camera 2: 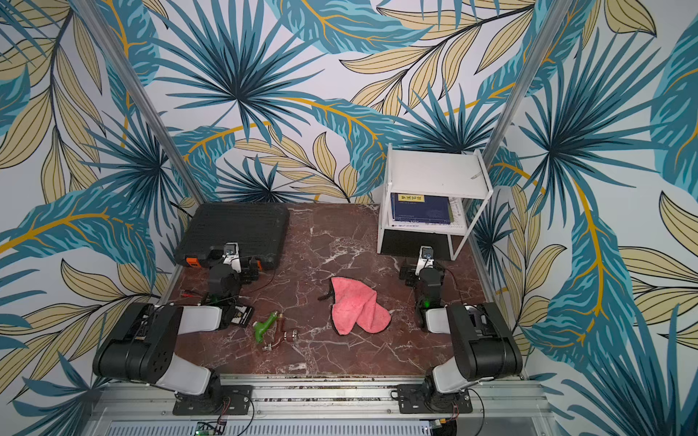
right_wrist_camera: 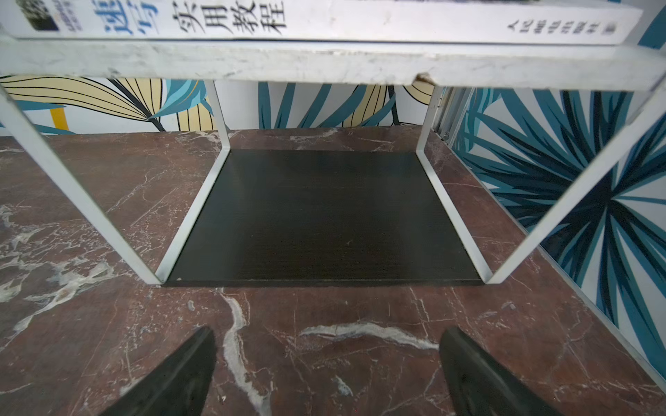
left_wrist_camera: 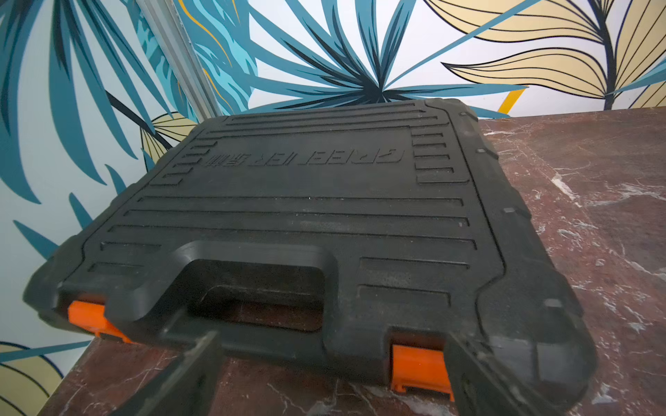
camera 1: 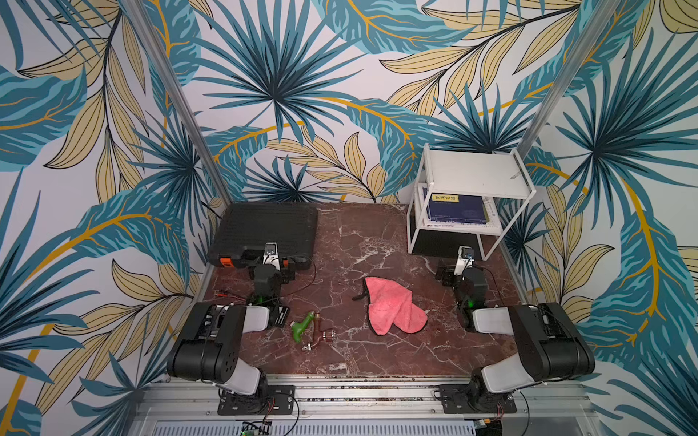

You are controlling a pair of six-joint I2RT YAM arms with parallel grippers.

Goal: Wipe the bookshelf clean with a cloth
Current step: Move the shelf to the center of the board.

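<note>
Black toolcase at the left, left hand wide open and empty just before it. Pink cloth in the middle of the worktop, untouched. Right hand wide open, empty, facing the bookshelf at back right. Likely the first step: go grab the cloth. Cloth seen only from the top; scuffs on the bookshelf from the top and the right wrist.

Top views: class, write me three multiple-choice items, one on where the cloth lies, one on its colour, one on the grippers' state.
1. The cloth lies: A on the table, apart from the bookshelf; B on the bookshelf's top board; C under the bookshelf.
2. Its colour: A green; B pink; C white.
3. The left gripper and right gripper are: A shut on the cloth; B shut, empty; C open, empty.
Key: A, it sits crumpled on bare marble; B, pink pile, dark trim; C, wrist views show each spread wide, holding nothing.
</note>
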